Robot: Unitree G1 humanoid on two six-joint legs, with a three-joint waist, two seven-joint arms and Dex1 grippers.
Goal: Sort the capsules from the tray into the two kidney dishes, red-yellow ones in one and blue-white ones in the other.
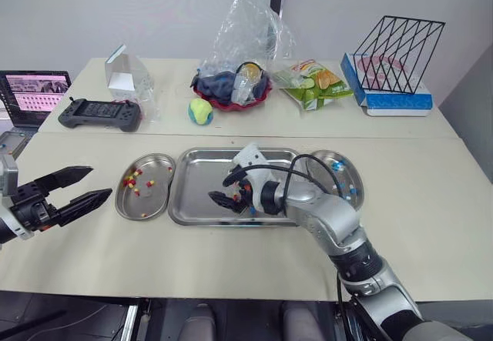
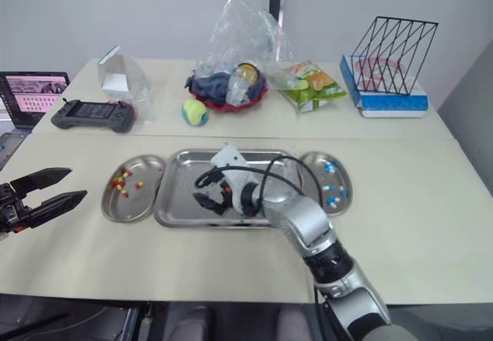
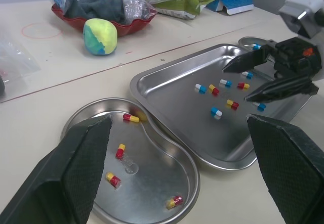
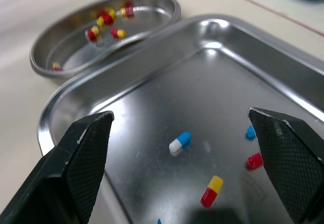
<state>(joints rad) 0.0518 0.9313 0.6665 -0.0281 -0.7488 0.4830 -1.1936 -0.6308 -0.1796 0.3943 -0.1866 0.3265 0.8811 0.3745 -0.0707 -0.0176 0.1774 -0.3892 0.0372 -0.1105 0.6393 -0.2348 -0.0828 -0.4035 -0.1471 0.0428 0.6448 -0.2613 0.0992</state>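
A lab-like test room: cream tables (image 1: 431,202) against a bare white wall (image 1: 154,10), a steel tray (image 1: 196,191) between two kidney dishes (image 1: 158,198) at centre, a laptop (image 1: 35,95) at 10 o'clock, a wire file rack (image 1: 400,52) at 2 o'clock.

Tray (image 1: 196,187) left half free, right fingers (image 3: 277,88) central

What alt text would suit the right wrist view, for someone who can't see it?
The right claw hangs open over a steel tray, with a blue-white capsule and a red-yellow capsule lying between its black fingers. Beyond the tray, a kidney dish holds several red-yellow ones.
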